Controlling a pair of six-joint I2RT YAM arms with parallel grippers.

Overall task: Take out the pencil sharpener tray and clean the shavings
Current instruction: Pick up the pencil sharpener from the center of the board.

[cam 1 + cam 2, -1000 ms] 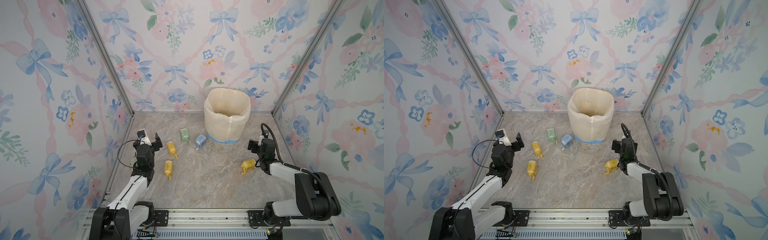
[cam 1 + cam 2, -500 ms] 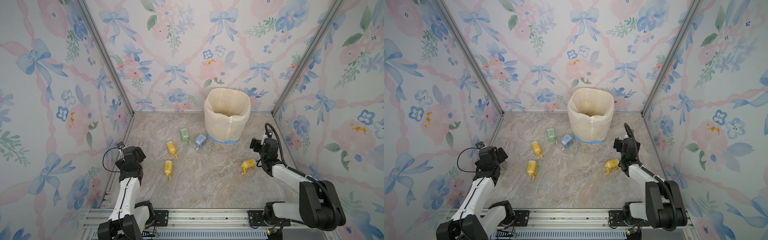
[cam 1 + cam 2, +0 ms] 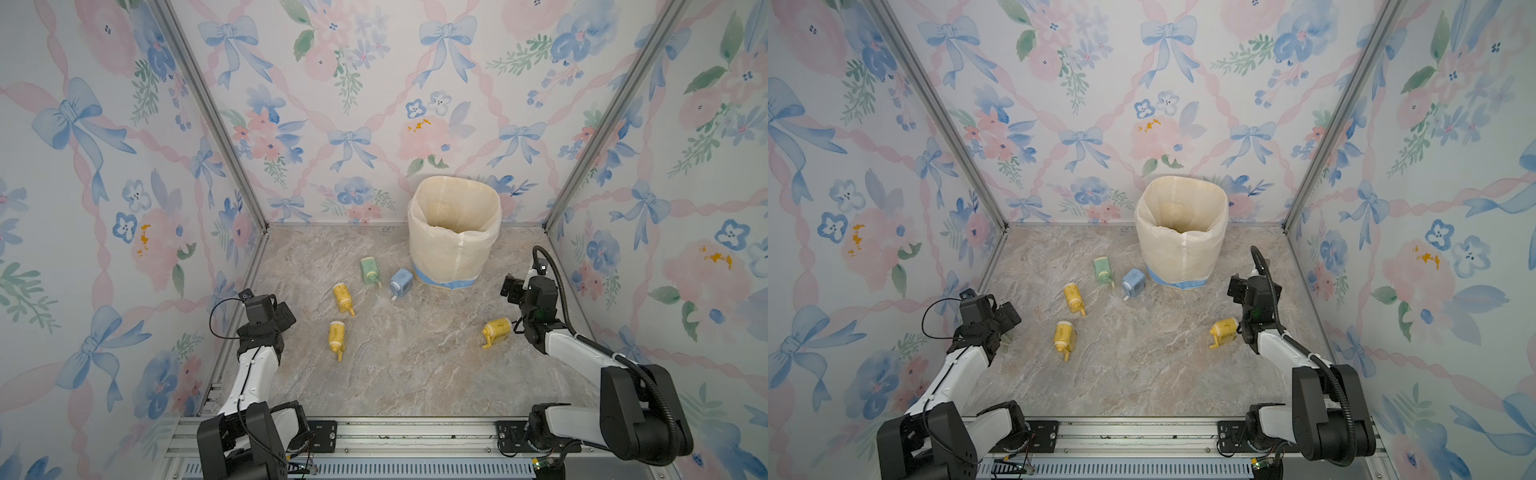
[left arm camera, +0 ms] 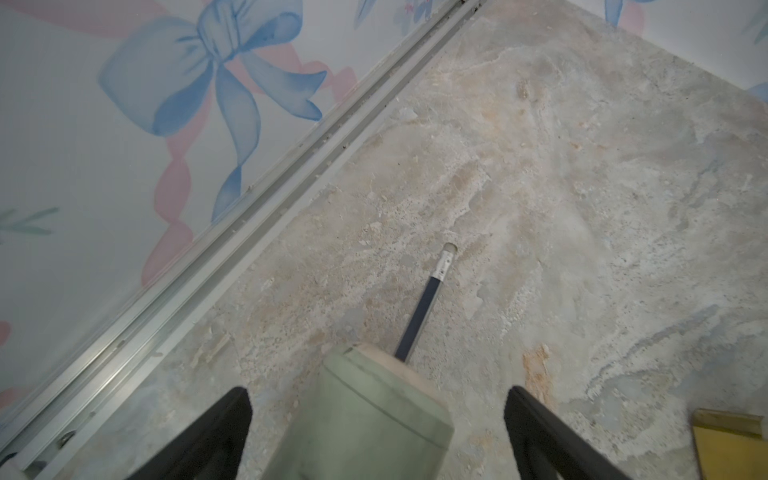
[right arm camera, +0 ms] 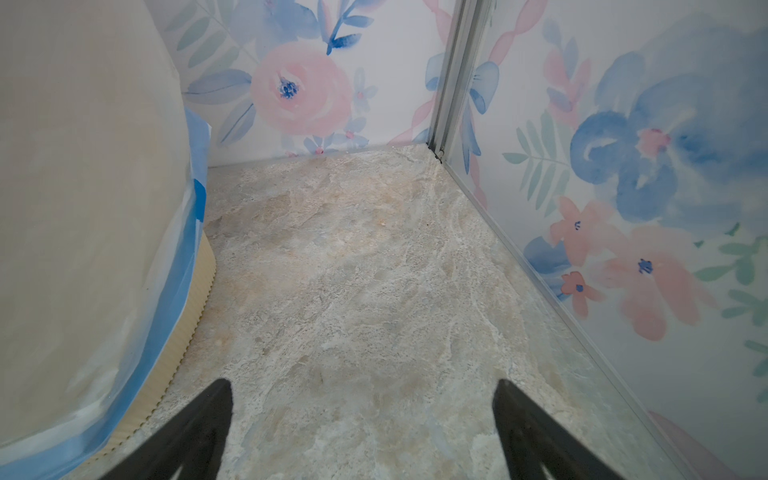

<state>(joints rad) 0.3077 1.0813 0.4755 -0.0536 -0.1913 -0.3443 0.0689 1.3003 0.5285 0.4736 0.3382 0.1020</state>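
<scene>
- The left end effector [image 4: 377, 390] is spread wide and grips nothing. A pale green plastic pencil sharpener [image 4: 353, 424] lies between its fingers, clear of both.
- A dark blue pencil [image 4: 419, 316] pokes out past that sharpener's end. Both lie on the marble-patterned counter [image 4: 540, 208], near the left wall's aluminium rail [image 4: 249, 216].
- Its tray cannot be made out separately.
- The right end effector [image 5: 362, 384] is wide open and empty, over bare counter beside the cream bag-lined bin [image 5: 83, 208].
- In both top views, a yellow plastic sharpener [image 3: 494, 330] lies just beside the right arm.

L gripper [image 4: 377, 392] jaws wide, R gripper [image 5: 362, 384] jaws wide, 2 arms low
</scene>
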